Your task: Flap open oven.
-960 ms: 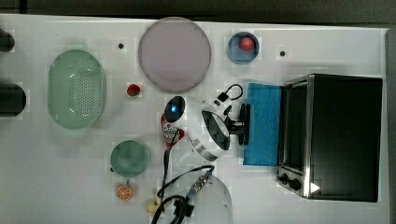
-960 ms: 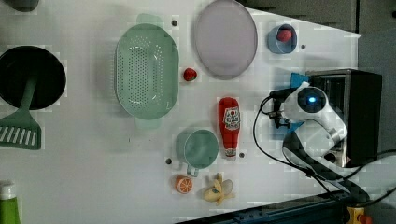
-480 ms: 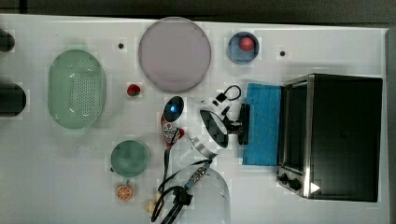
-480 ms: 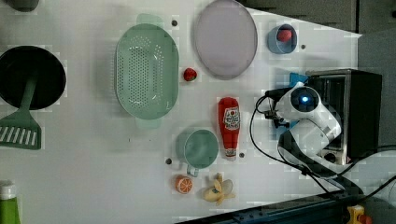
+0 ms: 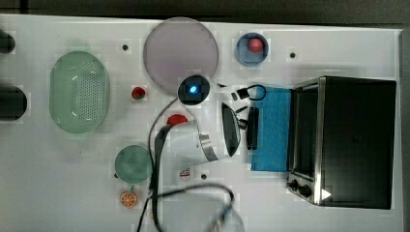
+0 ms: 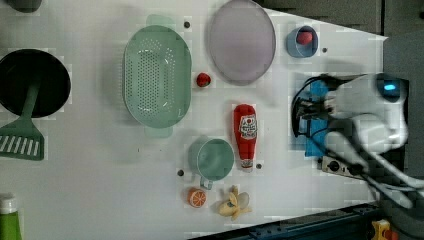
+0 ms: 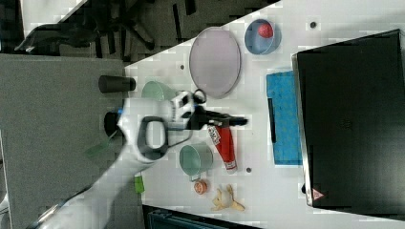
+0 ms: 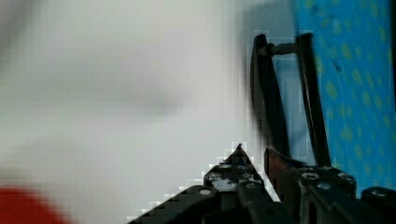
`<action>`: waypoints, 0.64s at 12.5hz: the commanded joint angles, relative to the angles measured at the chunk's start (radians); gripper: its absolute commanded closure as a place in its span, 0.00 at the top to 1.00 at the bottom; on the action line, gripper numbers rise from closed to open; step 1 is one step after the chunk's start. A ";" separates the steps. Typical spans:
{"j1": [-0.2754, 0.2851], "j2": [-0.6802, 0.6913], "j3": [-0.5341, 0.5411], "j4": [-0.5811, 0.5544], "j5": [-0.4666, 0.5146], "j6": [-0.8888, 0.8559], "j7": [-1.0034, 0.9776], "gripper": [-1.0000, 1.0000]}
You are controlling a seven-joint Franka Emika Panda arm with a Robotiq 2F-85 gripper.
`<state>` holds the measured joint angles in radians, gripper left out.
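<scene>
Tabletop (image 5: 48, 193), flat, white and matte, carried everything. At the top view's right stood the large, box-shaped black toaster oven with a silver metal front frame (image 5: 358, 140). Its long axis ran from the top view's top to the top view's bottom, and its front faced the top view's left. Its blue-tinted glass door (image 5: 273, 128) lay folded down flat on the table, reaching toward the top view's left. The dark bar handle (image 5: 252, 128) ran along the door's far edge, parallel to the oven front. Two round black knobs (image 5: 299, 187) sat at the frame's lower corner.

The glossy white robot arm (image 5: 186, 145) reached toward the door. In the right view, its black gripper (image 7: 239, 122) sat just short of the handle, its fingers (image 8: 275, 161) parted by a narrow gap and pinching nothing.
</scene>
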<state>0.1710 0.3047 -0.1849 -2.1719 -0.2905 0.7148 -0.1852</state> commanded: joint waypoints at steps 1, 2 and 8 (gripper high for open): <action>-0.007 -0.233 -0.012 0.129 0.186 -0.109 0.057 0.17; -0.008 -0.285 -0.023 0.169 0.271 -0.181 0.062 0.17; -0.007 -0.402 -0.025 0.422 0.260 -0.695 0.100 0.17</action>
<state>0.1686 -0.1980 -0.2141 -1.6855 -0.0223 0.0820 -0.1453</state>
